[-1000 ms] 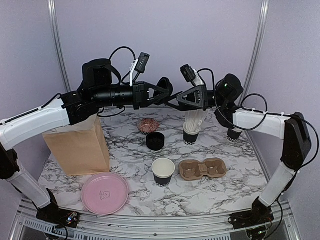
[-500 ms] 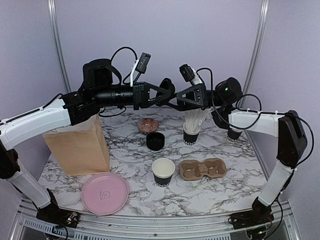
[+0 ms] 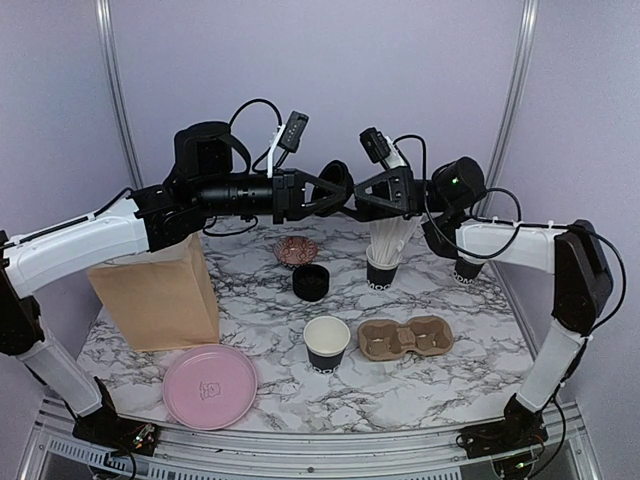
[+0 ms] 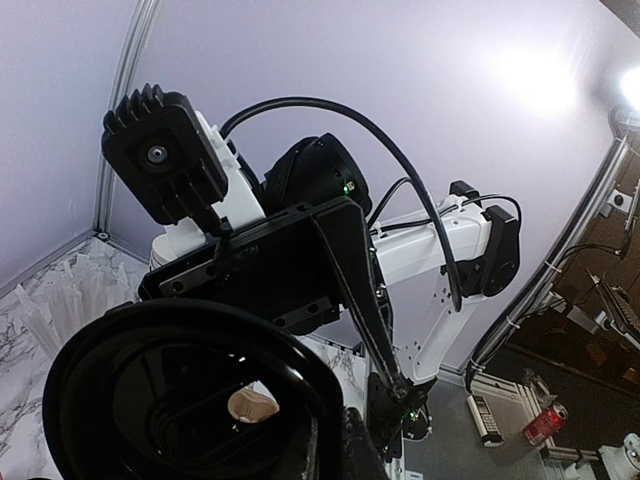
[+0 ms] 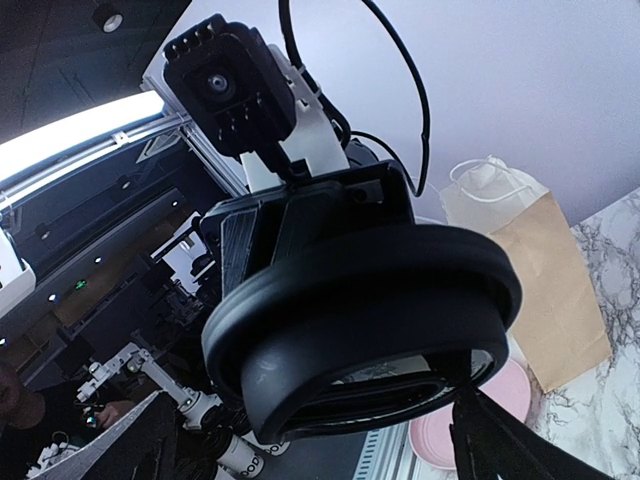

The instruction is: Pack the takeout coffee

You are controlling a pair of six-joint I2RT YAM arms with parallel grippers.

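A round black lid (image 3: 337, 182) hangs high above the table, between the two grippers. My left gripper (image 3: 332, 192) is shut on its rim; in the left wrist view the lid (image 4: 190, 400) fills the lower left. My right gripper (image 3: 360, 196) faces it, with its fingers spread wide on either side of the lid (image 5: 360, 320). An open black cup (image 3: 327, 343), cream inside, stands mid-table. A second black cup (image 3: 467, 268) stands at the back right, partly behind the right arm.
A brown two-hole carrier (image 3: 405, 338) lies right of the open cup. A black cup of white straws (image 3: 383, 262), a low black round thing (image 3: 311, 282) and a small patterned bowl (image 3: 296, 250) stand behind. A paper bag (image 3: 155, 290) and a pink plate (image 3: 210, 385) are at the left.
My left arm has carried the lid a little to the right, closer to the right gripper. The right gripper has hardly moved.
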